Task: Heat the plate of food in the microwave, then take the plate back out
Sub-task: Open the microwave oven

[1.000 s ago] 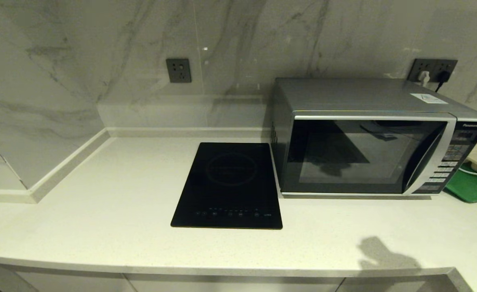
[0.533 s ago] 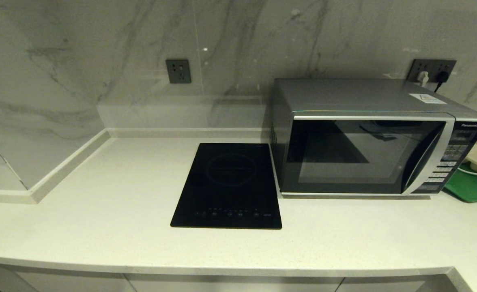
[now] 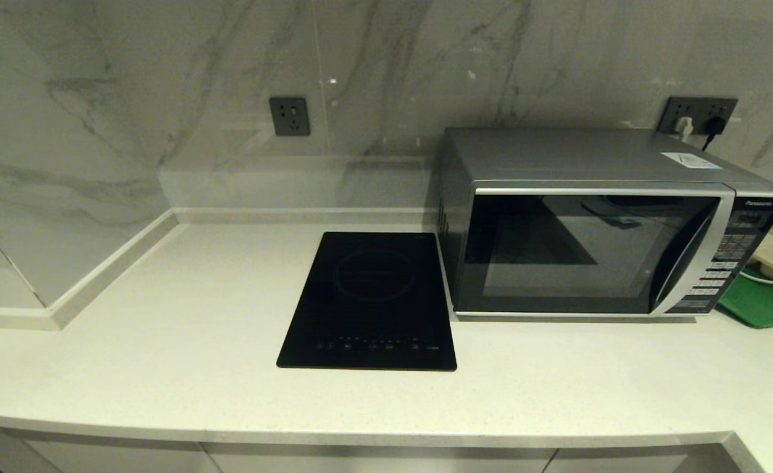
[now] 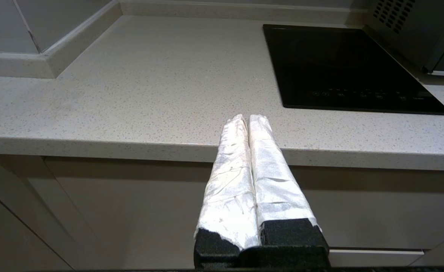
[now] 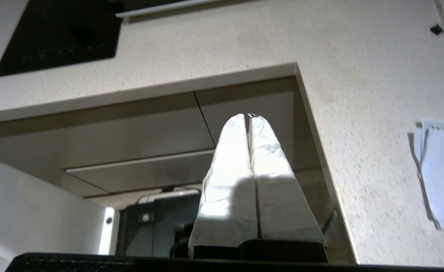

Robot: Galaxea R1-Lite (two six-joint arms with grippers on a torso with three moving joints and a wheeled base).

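Silver microwave (image 3: 597, 223) door shut, plate unseen; left gripper (image 4: 249, 121) and right gripper (image 5: 247, 120) pressed closed, empty, higher than the microwave's counter: risks fumbling the handle.

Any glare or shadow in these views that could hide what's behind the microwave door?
Head view: the microwave door glass mirrors the room, so its inside cannot be read. Right wrist view: a shadow darkens the lower part of the shut right gripper. Left wrist view: evenly lit, the shut left gripper clear.
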